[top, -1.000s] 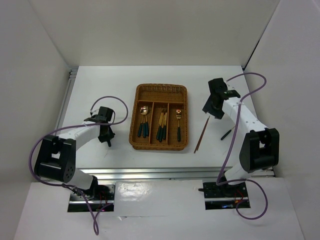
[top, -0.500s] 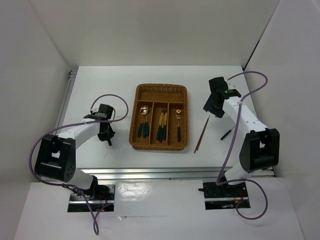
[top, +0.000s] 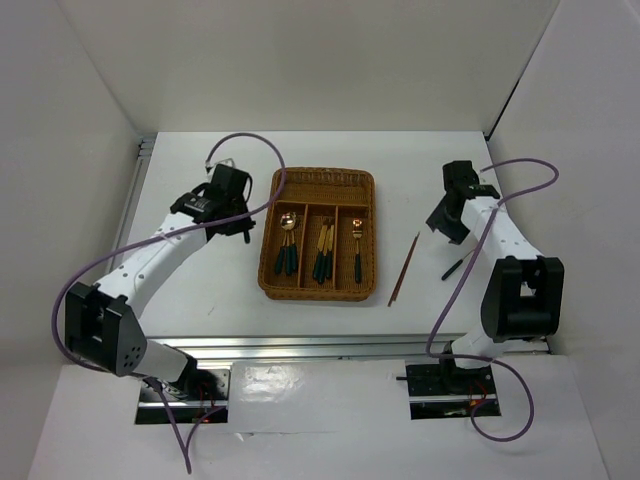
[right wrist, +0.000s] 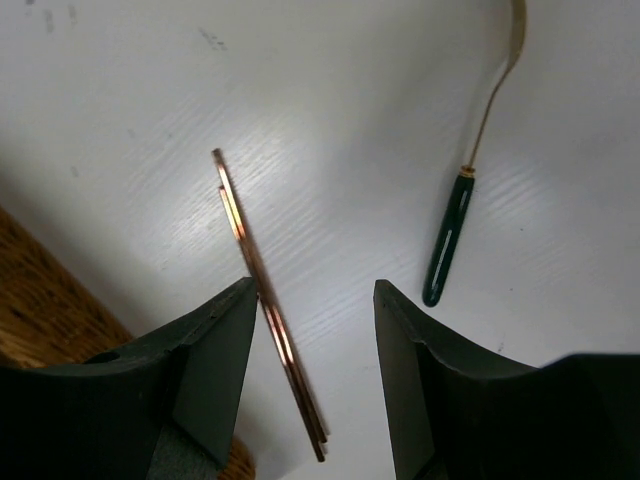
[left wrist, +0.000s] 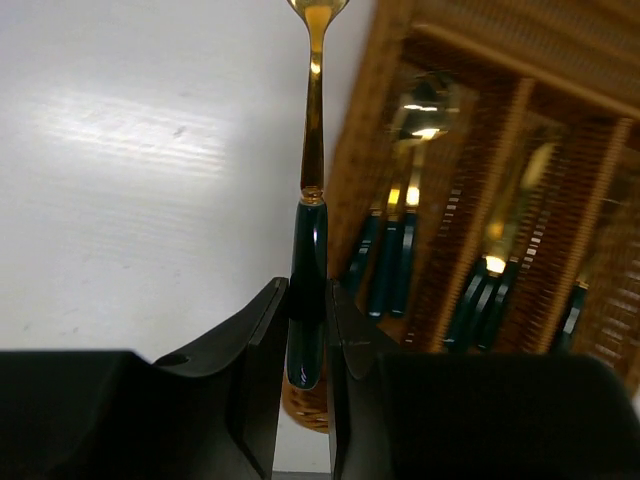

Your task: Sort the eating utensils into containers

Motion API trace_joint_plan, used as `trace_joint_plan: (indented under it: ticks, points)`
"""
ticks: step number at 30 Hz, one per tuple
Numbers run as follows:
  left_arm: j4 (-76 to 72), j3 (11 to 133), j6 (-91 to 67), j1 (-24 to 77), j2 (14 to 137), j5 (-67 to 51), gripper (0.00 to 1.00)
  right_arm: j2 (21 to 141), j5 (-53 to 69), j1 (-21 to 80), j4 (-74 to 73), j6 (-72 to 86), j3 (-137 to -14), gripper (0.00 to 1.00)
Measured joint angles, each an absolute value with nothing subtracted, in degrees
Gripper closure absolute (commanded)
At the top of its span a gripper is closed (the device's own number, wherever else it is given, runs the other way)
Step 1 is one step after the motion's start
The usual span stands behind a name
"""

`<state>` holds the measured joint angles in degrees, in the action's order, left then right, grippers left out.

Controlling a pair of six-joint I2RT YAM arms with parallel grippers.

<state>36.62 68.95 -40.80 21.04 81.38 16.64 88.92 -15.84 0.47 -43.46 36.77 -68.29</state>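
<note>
My left gripper (top: pixel 233 206) (left wrist: pixel 308 300) is shut on the dark teal handle of a gold-stemmed utensil (left wrist: pixel 312 150), held above the table at the left edge of the wicker tray (top: pixel 320 179) (left wrist: pixel 368 140). The utensil's head is cut off at the top of the left wrist view. The tray's three long slots hold spoons (top: pixel 287 246), other teal-handled pieces (top: pixel 322 252) and one more utensil (top: pixel 357 252). My right gripper (top: pixel 446 222) (right wrist: pixel 315 295) is open above two reddish-brown chopsticks (right wrist: pixel 262 290) (top: pixel 404 268), which lie on the table by its left finger. A teal-handled utensil (right wrist: pixel 452 235) (top: pixel 455 267) lies to their right.
The tray's short crosswise slot (top: pixel 323 186) is at its far end. A corner of the tray (right wrist: pixel 40 300) shows at the lower left of the right wrist view. Purple cables (top: pixel 250 140) loop over both arms. White walls enclose the table; a metal rail (top: pixel 135 190) runs along its left edge.
My left arm has swung up from the table left of the tray to the tray's upper left edge, carrying the utensil. My right gripper has shifted right, away from the tray.
</note>
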Motion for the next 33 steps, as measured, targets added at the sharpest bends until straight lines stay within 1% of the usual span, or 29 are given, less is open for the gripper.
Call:
trace_joint_plan:
  ticks: [2, 5, 9, 12, 18, 22, 33]
  points:
    - [36.7, 72.9, -40.4, 23.9, 83.2, 16.0, 0.83, 88.8, -15.8, -0.8, -43.3, 36.8, -66.5, 0.42]
    - [36.0, 76.9, -40.3, 28.0, 86.4, 14.5, 0.83, 88.1, -15.9, -2.3, -43.3, 36.8, -63.9, 0.40]
    - [35.1, 83.1, -40.5, 33.6, 92.8, 12.5, 0.83, 84.9, -16.2, -3.2, -43.4, 36.9, -60.8, 0.38]
    - [32.8, 85.5, -40.9, 37.2, 96.6, 10.5, 0.83, 82.6, -17.0, -3.7, -43.2, 37.1, -59.9, 0.38]
    - [28.3, 86.0, -44.3, 41.8, 101.2, 7.1, 0.83, 78.8, -17.1, -3.8, -42.7, 38.1, -57.5, 0.37]
    - [26.1, 86.0, -46.2, 43.5, 103.6, 6.0, 0.82, 78.4, -16.8, -3.8, -42.5, 39.0, -55.5, 0.37]
    - [21.2, 82.8, -54.0, 48.0, 105.4, 5.9, 0.82, 77.9, -16.7, -3.8, -40.6, 40.8, -51.4, 0.37]
